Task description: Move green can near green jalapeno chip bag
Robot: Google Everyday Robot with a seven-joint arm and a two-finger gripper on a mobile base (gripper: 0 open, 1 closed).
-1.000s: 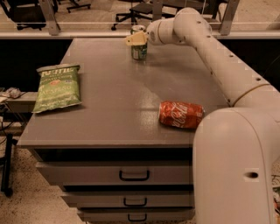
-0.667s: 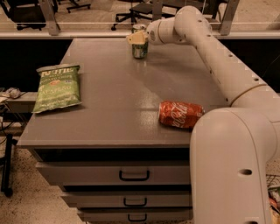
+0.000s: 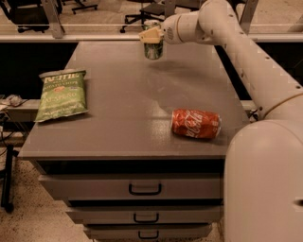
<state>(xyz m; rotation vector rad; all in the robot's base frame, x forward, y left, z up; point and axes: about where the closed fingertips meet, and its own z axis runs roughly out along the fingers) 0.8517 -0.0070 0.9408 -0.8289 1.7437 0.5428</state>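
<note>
The green can (image 3: 153, 48) is at the far middle of the grey table (image 3: 123, 118), held a little above the tabletop. My gripper (image 3: 151, 36) grips it from the side, its tan fingers shut around the can's top, so the rim is partly hidden. The green jalapeno chip bag (image 3: 61, 94) lies flat near the table's left edge, well left of and nearer than the can.
A red Coca-Cola can (image 3: 196, 124) lies on its side at the front right of the table. My white arm (image 3: 246, 61) spans the right side. Drawers (image 3: 144, 188) are below the tabletop. Office chairs (image 3: 151, 9) stand behind the table.
The gripper has risen slightly with the green can in it, so the can now sits a little higher and to the right. The bag and the red can have not moved.
</note>
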